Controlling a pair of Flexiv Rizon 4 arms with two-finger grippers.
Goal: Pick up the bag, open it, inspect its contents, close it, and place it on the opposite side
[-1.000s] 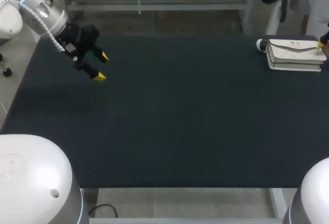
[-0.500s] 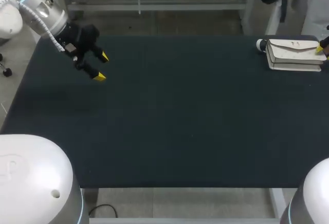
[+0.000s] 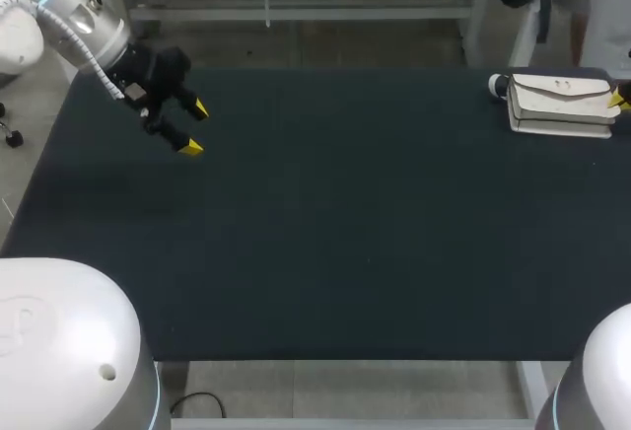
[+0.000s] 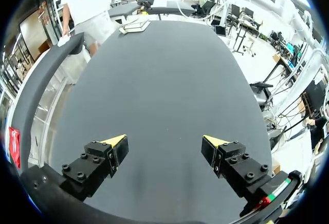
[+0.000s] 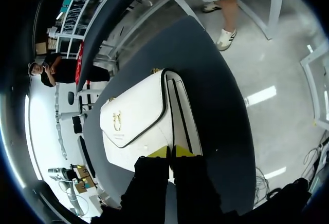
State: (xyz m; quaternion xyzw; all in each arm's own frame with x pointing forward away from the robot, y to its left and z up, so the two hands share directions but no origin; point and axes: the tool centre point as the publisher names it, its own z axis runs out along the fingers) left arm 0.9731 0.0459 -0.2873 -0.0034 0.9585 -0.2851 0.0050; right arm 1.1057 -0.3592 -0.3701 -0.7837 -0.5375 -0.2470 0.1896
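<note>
The left gripper (image 3: 195, 128) hangs released, fingers wide apart, over the table's (image 3: 345, 233) far left part, holding nothing. The white bag (image 3: 560, 105) lies flat at the far right corner. The right gripper (image 5: 170, 152) is clenched, its tips together against the bag's right end; whether they pinch it cannot be told.

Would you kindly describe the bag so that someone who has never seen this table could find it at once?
Look at the dark table and go to its far right corner. The bag lies flat there, at the tips of the right gripper. Its cream flap with a small gold ornament stands out from the black around it.
</note>
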